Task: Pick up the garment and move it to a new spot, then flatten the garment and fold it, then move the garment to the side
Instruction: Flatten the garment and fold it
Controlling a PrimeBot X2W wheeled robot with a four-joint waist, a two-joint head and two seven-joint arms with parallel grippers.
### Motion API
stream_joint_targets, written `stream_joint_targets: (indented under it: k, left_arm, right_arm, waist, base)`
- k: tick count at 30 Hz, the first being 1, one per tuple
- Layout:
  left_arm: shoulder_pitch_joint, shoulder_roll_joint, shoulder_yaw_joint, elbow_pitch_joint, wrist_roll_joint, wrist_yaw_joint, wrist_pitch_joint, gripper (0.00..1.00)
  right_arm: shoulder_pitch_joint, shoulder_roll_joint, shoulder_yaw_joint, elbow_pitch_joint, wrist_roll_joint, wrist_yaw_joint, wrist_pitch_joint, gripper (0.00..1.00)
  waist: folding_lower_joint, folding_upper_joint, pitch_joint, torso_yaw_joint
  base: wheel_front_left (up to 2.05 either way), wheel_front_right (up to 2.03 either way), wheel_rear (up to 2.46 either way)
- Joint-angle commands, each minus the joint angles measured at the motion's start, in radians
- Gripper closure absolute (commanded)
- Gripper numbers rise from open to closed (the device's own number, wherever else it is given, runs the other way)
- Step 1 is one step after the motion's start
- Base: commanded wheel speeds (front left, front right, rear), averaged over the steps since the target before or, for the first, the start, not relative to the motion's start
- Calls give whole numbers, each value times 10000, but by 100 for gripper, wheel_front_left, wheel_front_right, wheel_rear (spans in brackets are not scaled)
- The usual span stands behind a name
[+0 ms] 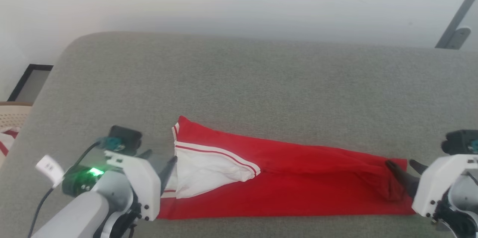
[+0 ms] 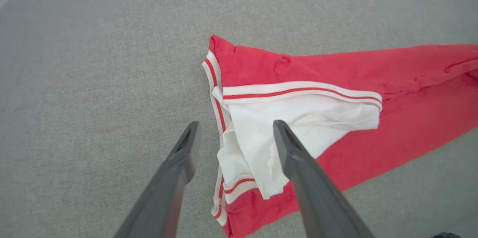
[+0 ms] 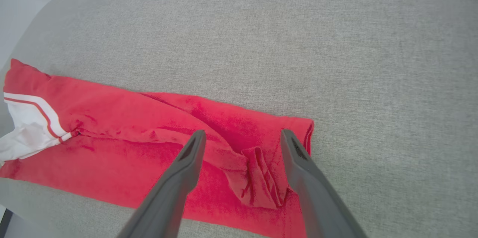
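The garment (image 1: 298, 178) lies folded into a long red strip across the near part of the grey cushion (image 1: 239, 92). Its white sleeve (image 1: 209, 167) with red-and-white trim is folded over the left end. My left gripper (image 1: 160, 157) hovers at that end, open; in the left wrist view its fingers straddle the sleeve's edge (image 2: 298, 114) without pinching it. My right gripper (image 1: 402, 164) stands open over the right end, where a small bunched pleat (image 3: 257, 178) sits between the fingers. The chest lettering is hidden inside the fold.
A beige basket (image 1: 13, 114) holding a white cloth with a red stripe (image 1: 7, 139) stands past the cushion's left edge. A dark skirting board runs along the foot of the wall. A grey metal bar (image 1: 457, 17) crosses the top right corner. Bare cushion stretches behind the garment.
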Motion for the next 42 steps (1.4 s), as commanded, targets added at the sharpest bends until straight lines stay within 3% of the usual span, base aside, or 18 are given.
stream_joint_targets:
  k: [1, 14, 23, 32, 33, 34, 35, 42]
  left_arm:
    - [301, 47, 150, -8, 225, 91, -548, 0]
    - [2256, -140, 1706, 361, 788, 749, -5817, 0]
    - [3129, -724, 2638, 389, 1054, 683, -6329, 0]
    - [3624, -1699, 4188, -198, 2510, 247, -6326, 0]
    - [3700, -1810, 4335, -180, 2671, 147, -6326, 0]
    - [3722, -1951, 4476, -175, 2810, 39, -6325, 0]
    - [3753, -2094, 4631, -144, 2897, -68, -6325, 0]
    - [3889, -2755, 5494, -19, 3566, -676, -6328, 0]
  right_arm:
    - [144, 71, -197, 19, -40, -11, -75, 0]
    - [401, -50, -1345, 726, -279, -12, 195, 0]
    - [471, -96, -1759, 1129, -293, -8, 1413, 0]
    - [-66, 227, -1401, 2123, -362, -5, 1886, 0]
    - [-172, 305, -1349, 2304, -354, -4, 1906, 12]
    - [-255, 328, -1228, 2452, -398, -4, 1941, 62]
    - [-318, 362, -1105, 2587, -363, -2, 1994, 100]
    - [-619, 395, -902, 2891, 197, 18, 1879, 100]
  waist:
    - [0, -1, -74, 91]
    - [0, -1, 49, 704]
    - [0, -1, 444, 1079]
    - [0, -1, 809, 1397]
    - [0, -1, 829, 1408]
    - [0, -1, 841, 1425]
    - [0, -1, 847, 1440]
    - [0, -1, 833, 1458]
  base:
    - [0, 0, 0]
    - [0, 0, 0]
    - [0, 0, 0]
    - [0, 0, 0]
    - [0, 0, 0]
    - [0, 0, 0]
    - [0, 0, 0]
    - [0, 0, 0]
